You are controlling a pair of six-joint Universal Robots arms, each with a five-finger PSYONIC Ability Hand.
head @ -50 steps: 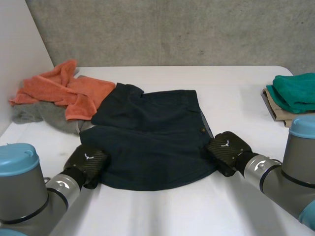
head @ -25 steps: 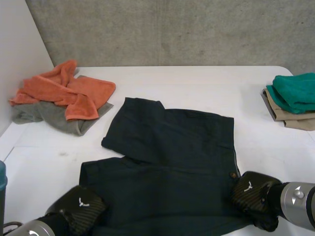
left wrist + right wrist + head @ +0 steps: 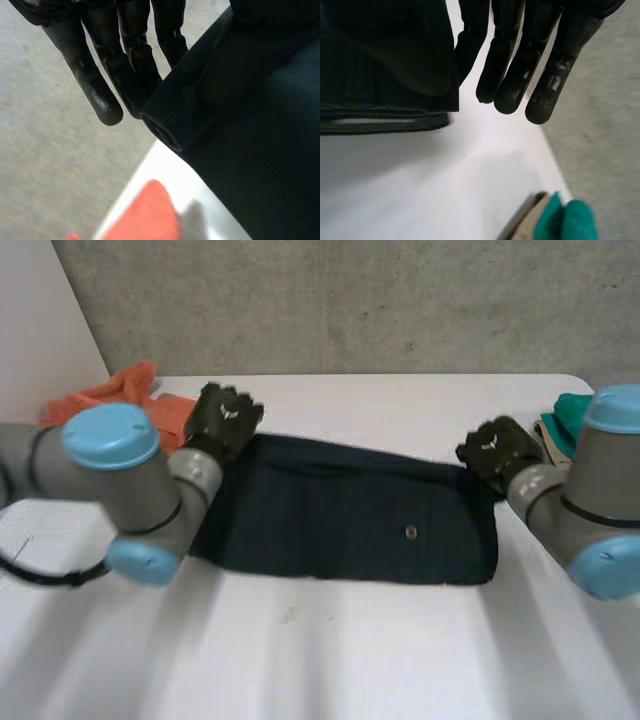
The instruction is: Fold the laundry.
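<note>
Evidently halved, the dark shorts point(image 3: 350, 525) hung above the surface point(image 3: 350, 660), with the left robot hand point(image 3: 222, 418) and right robot hand point(image 3: 493, 448) each pinching a far corner. Setting both corners down level, edges matched, before letting go would have served best.

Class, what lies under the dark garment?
The white table shows around the dark garment; it is folded, so its lower layer and the table beneath are covered.
</note>
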